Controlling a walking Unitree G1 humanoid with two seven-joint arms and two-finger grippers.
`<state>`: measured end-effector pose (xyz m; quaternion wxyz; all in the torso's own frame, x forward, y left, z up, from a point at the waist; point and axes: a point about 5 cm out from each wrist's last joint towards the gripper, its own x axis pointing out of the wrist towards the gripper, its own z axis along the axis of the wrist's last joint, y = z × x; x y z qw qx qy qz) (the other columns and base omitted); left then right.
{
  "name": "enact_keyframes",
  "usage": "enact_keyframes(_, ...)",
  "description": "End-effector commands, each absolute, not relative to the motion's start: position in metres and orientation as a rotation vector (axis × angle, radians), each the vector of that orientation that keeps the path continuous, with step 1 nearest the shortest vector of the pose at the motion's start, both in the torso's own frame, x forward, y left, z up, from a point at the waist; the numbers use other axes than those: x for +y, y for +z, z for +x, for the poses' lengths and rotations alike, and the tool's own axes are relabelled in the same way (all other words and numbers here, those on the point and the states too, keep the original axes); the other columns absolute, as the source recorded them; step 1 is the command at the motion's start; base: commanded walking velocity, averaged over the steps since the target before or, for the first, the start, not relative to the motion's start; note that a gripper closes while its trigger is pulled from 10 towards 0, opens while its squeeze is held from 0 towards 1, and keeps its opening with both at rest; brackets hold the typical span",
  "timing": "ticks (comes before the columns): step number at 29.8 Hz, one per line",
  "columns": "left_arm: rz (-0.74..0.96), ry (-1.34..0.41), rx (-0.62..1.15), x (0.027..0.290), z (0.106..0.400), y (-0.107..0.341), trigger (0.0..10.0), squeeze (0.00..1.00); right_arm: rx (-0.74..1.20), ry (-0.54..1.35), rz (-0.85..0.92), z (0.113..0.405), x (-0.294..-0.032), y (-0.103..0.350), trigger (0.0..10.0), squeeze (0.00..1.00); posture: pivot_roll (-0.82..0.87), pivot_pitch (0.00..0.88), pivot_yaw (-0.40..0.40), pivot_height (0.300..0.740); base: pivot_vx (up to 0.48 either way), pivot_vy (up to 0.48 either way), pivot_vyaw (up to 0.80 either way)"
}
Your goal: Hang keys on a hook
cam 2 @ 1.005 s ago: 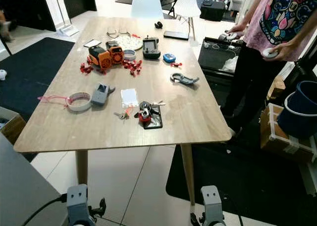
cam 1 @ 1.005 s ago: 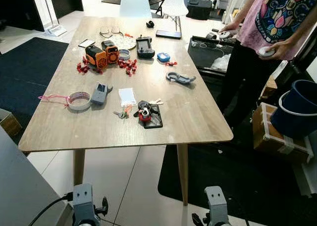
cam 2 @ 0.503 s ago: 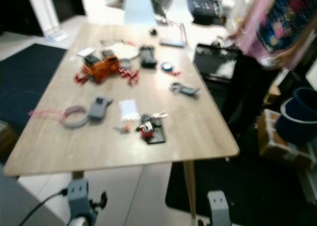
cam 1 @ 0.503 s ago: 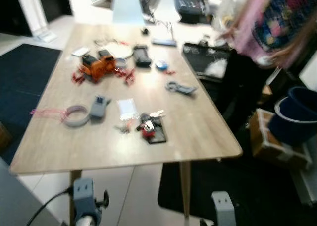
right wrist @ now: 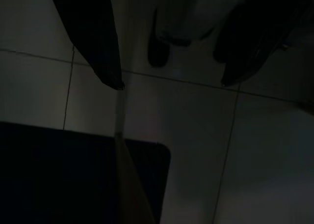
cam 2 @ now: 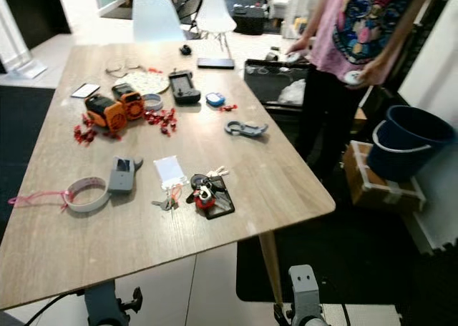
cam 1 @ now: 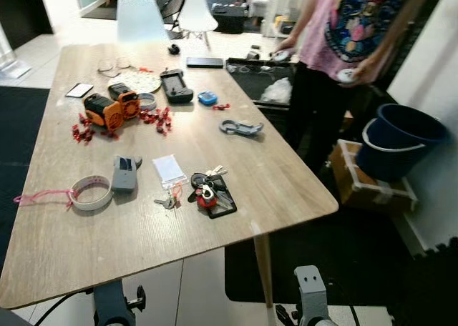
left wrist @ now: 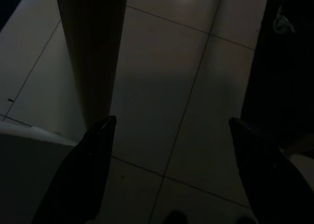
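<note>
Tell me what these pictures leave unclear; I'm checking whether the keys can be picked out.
- Small bunch of keys on the wooden table: head views, too small to count.
- Black flat card: partly covered by the bunch.
- Person in pink shirt: cut off at the top edge.

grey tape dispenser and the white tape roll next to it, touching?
Cannot tell: in the left eye view the grey tape dispenser and white tape roll sit edge to edge, no plain gap.

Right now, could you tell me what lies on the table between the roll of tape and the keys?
In the left eye view, a grey device and a small clear bag lie between the tape roll and the keys.
</note>
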<state>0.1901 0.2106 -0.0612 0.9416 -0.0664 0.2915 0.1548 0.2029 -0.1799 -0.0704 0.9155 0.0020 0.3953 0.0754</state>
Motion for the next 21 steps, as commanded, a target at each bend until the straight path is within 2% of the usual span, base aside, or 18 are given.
enact_keyframes(1,-0.146,0.333,0.586,0.2117,0.1890,-0.0612,10.0,0.00,0.826,0.150,0.004,0.2014,-0.1809,-0.0715,10.0,0.00,0.08,0.028,-0.049,0.740,0.000,0.000,0.00)
enact_keyframes(21,-0.124,0.305,0.587,0.2109,0.1881,-0.0614,10.0,0.00,0.825,0.152,0.008,0.2017,-0.1801,-0.0714,10.0,0.00,0.08,0.027,-0.047,0.740,0.000,0.000,0.00)
